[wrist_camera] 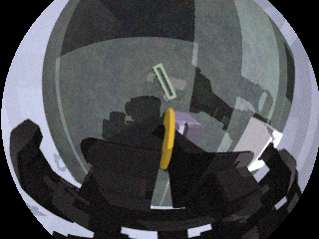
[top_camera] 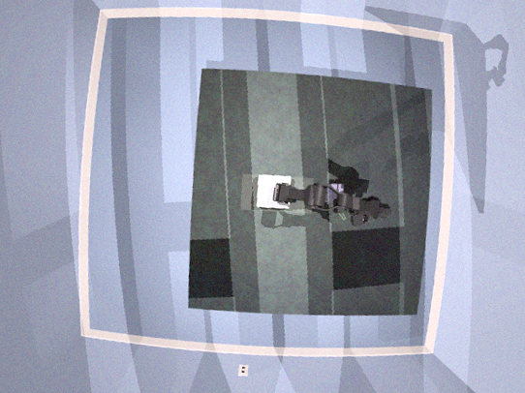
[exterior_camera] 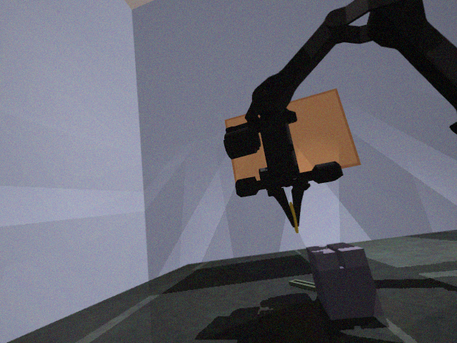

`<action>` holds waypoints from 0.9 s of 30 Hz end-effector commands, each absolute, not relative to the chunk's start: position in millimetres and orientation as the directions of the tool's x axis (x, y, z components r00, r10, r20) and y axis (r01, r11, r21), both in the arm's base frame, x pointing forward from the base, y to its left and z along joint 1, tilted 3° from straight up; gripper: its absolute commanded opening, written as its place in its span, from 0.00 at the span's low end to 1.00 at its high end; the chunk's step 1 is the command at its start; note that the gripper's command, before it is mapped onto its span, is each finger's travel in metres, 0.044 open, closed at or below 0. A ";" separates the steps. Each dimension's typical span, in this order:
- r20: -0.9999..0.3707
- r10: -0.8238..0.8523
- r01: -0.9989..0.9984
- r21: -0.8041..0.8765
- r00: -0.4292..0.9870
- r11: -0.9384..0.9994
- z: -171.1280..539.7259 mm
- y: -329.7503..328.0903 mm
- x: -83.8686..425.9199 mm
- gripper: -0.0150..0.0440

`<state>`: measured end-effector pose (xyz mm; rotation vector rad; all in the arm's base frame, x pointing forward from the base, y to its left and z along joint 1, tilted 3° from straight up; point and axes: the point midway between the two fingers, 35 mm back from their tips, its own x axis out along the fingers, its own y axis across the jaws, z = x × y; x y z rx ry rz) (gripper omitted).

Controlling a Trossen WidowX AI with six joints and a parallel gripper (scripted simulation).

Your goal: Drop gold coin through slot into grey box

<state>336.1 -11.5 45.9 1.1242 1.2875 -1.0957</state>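
Note:
My gripper (exterior_camera: 295, 224) (wrist_camera: 164, 128) is shut on the gold coin (exterior_camera: 292, 209) (wrist_camera: 169, 131), which is seen nearly edge-on between the fingertips, its lower edge poking out below them. In the exterior view the coin hangs above and to the left of the grey box (exterior_camera: 348, 291), clear of its lid. The box's slot shows as a dark gap across the lid. The box also shows in the top view (top_camera: 335, 187), partly under the arm, and in the wrist view (wrist_camera: 191, 120), partly behind the coin and a finger. The green holder (top_camera: 342, 216) (exterior_camera: 300, 284) (wrist_camera: 159, 68) is empty on the table.
The arm's white base plate (top_camera: 264, 190) is left of the box in the top view. The arm (top_camera: 298, 195) stretches from it over the box's edge. Dark shadows lie on the green table (top_camera: 274, 115). An orange panel (exterior_camera: 320, 128) is on the wall behind.

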 end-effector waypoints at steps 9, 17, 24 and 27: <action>-1.000 0.027 0.991 -0.007 -0.010 0.134 44.0 13.2 315.5 0.25; -1.000 0.028 0.991 -0.008 -0.012 0.134 43.5 29.0 301.5 0.25; -0.999 0.029 0.991 -0.009 -0.013 0.134 42.9 39.0 291.4 0.25; -1.000 0.026 0.990 -0.004 -0.008 0.137 44.6 36.9 295.4 0.25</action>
